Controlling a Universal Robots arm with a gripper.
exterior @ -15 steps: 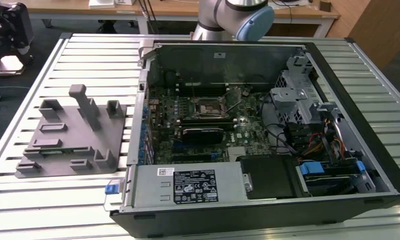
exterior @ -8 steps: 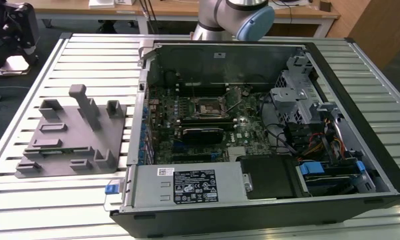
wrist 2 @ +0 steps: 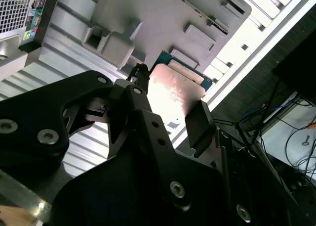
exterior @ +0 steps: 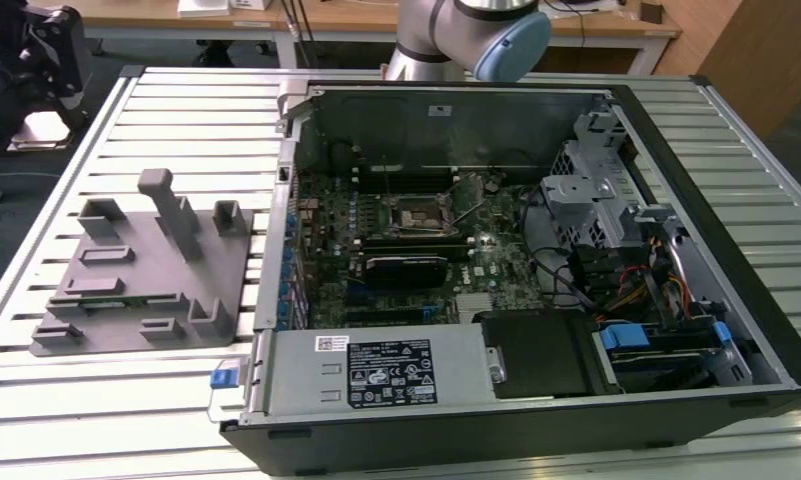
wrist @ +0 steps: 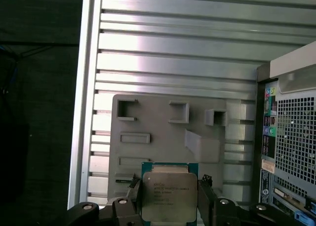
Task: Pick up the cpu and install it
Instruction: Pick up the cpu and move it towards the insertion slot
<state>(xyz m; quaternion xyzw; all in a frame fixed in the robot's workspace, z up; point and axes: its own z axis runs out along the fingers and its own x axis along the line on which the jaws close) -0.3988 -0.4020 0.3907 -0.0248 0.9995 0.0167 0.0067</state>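
The cpu (wrist: 168,195), a flat square chip with a silver top and a green rim, sits between my gripper's (wrist: 169,199) two black fingers (wrist: 205,196), which are shut on its opposite edges. It hangs high above the grey fixture plate (wrist: 163,137) on the slatted table. In the second wrist view the cpu (wrist 2: 175,90) shows from its glossy side, clamped by the gripper (wrist 2: 170,105). In the exterior view the arm (exterior: 474,30) stands behind the open computer case (exterior: 720,200), whose dark square socket (exterior: 414,212) lies on the motherboard.
The grey fixture plate (exterior: 147,270) with upright posts lies on the slatted table (exterior: 133,400) at the exterior view's left of the case. Black memory sticks (exterior: 407,243), cables and a drive cage (exterior: 600,190) crowd the case around the socket. The table edge (wrist: 81,112) drops to dark floor.
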